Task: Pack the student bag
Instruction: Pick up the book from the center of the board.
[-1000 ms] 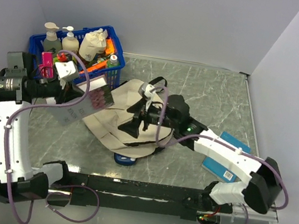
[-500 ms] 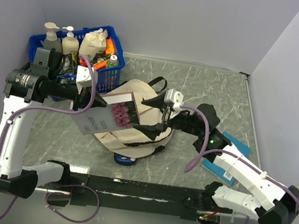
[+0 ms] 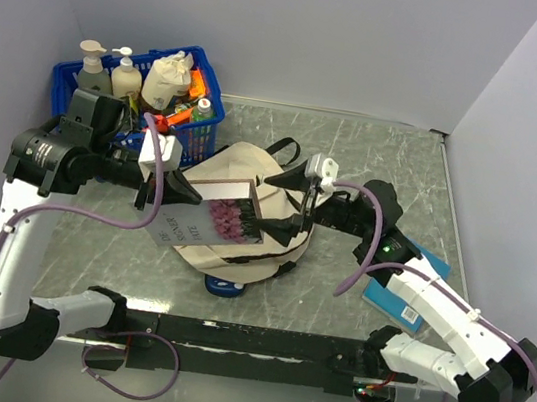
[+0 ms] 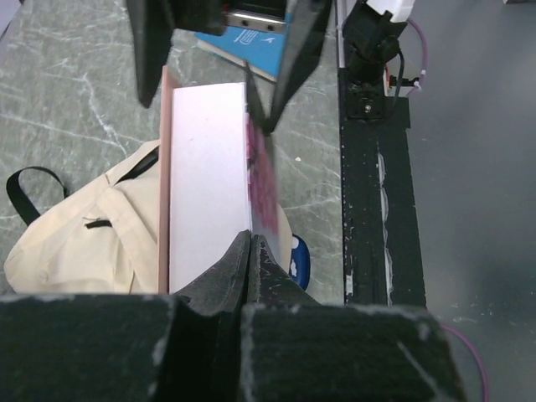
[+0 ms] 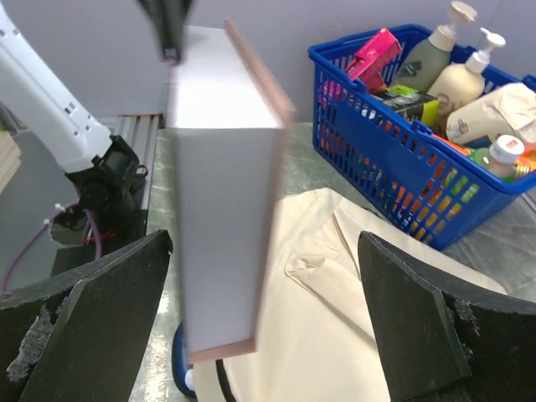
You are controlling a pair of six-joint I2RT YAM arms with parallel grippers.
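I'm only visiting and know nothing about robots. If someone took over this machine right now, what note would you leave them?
Left gripper: shut on one end of a book, holding it over the bag.
Right gripper: open, jaws either side of the book's other end, not closed on it.
The bag lies on the table; no opening shows. A blue book lies at the right, and a basket of bottles stands back left.
Done: one book lifted.
Left: nothing looks packed yet; get the book into the bag.

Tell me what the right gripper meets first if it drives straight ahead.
Probably the book that the left gripper holds, straight ahead of the open right gripper; depth is unclear.
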